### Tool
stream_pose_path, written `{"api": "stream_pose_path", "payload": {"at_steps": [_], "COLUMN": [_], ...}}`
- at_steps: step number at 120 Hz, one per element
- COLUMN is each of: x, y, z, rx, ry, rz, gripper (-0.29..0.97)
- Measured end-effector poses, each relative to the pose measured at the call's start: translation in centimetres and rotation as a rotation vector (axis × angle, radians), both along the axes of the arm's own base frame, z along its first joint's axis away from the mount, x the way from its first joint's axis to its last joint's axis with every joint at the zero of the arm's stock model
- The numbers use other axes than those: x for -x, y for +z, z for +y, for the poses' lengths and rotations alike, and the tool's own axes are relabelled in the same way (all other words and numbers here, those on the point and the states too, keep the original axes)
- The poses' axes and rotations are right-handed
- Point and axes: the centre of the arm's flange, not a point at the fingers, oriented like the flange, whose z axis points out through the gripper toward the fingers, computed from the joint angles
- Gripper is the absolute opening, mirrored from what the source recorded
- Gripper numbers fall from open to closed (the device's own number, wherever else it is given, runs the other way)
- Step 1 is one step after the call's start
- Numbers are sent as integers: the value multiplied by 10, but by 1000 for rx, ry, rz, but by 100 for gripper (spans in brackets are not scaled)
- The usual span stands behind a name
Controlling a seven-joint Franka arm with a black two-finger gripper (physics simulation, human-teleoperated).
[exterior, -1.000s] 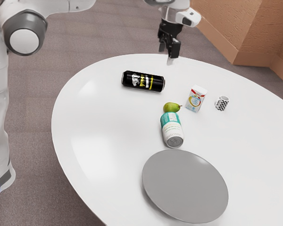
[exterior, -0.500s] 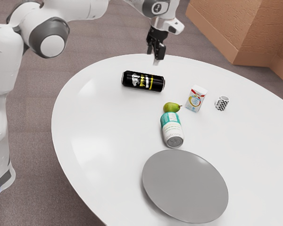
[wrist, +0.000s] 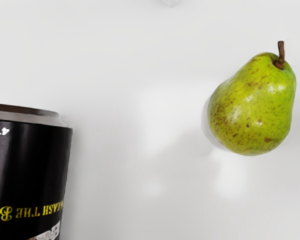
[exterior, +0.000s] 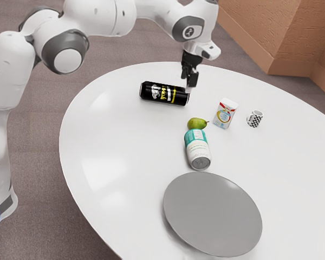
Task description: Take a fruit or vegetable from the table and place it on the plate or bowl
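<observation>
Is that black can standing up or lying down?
Lying down: the black can rests on its side on the table.

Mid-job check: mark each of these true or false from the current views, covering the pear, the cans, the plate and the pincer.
1. The pear lies on the table, off the grey plate. True.
2. The black can stands upright. False: it lies on its side.
3. The pincer hangs near the black can's end, apart from the pear. True.
4. The pear touches the black can. False: bare table separates them, and the pear lies beside the teal can.
</observation>
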Motion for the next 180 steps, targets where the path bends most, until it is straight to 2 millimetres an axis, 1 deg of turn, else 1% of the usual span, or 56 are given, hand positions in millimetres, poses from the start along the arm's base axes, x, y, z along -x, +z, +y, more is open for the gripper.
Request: {"api": "stream_pose_path", "payload": {"at_steps": [21,37,57,76,85,95,124,130,143,164,180], "x": [-5,-6,-9,-4,-7,-10,-15,-15,-18,-21,-21], "y": [1,1,0,-17,-19,-24,-38,-46,-57,-64,-75], "z": [-10,-13,-30,-33,-41,-46,-44,-45,-46,-46,-46], "rx": [2,5,22,44,46,48,56,62,69,73,81], "ry": [-35,-49,-76,-65,-72,-74,-58,-54,-50,-44,-37], "rz": [-19,-26,-30,-13,-22,-28,-35,-29,-28,-32,-28], "gripper": [68,68,68,68,68,68,68,68,68,68,68]}}
